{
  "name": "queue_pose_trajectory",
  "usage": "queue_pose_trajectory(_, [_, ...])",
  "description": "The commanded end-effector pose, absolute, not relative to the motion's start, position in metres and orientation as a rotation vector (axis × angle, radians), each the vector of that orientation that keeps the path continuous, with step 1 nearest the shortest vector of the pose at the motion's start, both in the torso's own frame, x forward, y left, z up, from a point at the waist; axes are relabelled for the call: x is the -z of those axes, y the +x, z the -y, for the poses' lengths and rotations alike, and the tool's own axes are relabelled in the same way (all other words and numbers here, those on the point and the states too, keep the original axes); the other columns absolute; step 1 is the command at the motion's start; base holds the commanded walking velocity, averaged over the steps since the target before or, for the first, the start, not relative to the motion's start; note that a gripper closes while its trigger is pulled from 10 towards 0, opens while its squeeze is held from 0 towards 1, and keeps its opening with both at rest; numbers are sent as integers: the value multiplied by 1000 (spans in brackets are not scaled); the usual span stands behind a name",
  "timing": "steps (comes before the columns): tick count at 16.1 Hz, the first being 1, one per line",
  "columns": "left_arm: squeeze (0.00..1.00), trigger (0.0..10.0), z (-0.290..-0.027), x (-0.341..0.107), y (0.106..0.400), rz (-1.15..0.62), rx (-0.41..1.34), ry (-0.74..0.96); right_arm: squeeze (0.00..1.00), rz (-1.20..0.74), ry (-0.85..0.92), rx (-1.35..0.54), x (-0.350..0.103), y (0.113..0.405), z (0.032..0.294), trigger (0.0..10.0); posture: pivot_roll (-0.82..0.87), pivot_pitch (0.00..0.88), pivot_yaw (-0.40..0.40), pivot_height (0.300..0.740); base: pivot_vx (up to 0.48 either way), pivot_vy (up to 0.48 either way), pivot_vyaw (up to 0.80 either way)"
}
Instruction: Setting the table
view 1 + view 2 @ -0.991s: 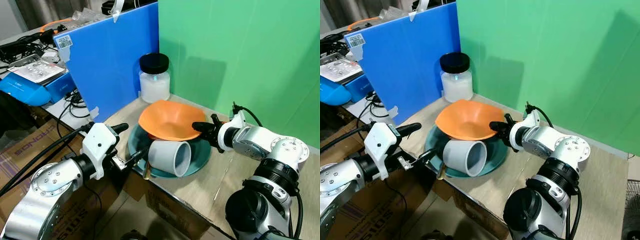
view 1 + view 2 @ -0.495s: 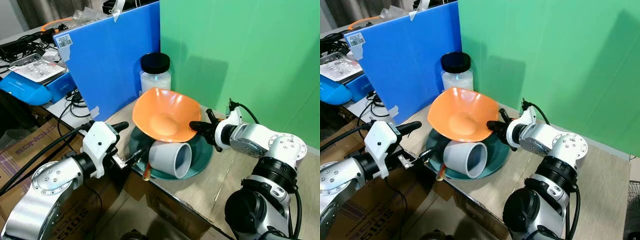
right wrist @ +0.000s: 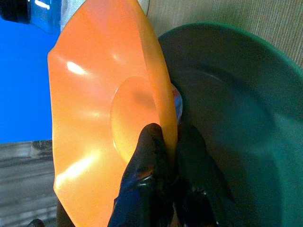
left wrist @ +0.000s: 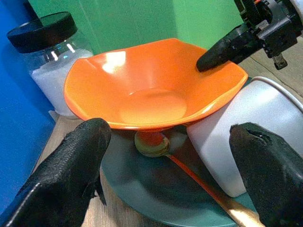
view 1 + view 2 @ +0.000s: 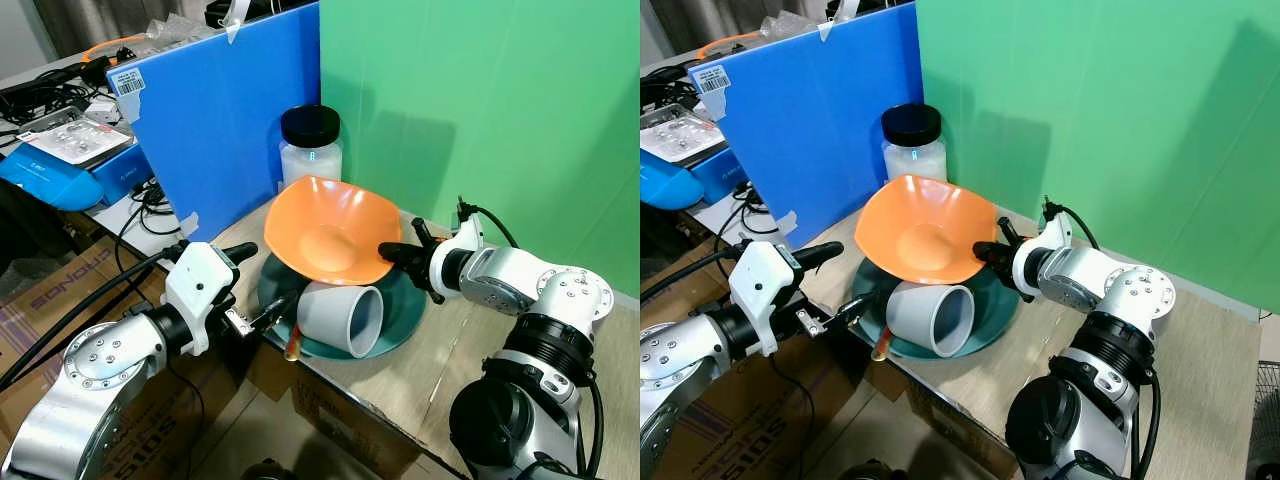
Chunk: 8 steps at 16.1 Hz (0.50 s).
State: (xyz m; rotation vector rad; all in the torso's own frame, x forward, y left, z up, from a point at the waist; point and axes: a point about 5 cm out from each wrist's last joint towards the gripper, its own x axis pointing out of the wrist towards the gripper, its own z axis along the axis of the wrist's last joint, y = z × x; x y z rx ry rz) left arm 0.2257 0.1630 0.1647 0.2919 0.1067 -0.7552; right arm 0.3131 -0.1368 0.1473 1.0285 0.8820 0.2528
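Bowl lift off the stacked plate.
Right tool (image 5: 985, 251) pinches the orange bowl (image 5: 925, 229) by its near rim, tilted above the green plate (image 5: 995, 305); white cup (image 5: 932, 315) lies on its side below. Left tool (image 5: 262, 320) spread wide, empty, at the plate's edge. Next: carry the bowl clear, set it level on the table (image 5: 1200, 350).

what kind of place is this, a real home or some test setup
Probably a lab or test setup, not a lived-in dining room: a green backdrop and blue board wall off the small table, with cardboard boxes and loose cables alongside.
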Motion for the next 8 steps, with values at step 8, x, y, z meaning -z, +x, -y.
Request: queue_pose_trajectory(8, [0,10000,-164,-166,228,-103,748,303,0,-988,1120,-591,-164,299,30,0,159,0,30,740,0,0,0])
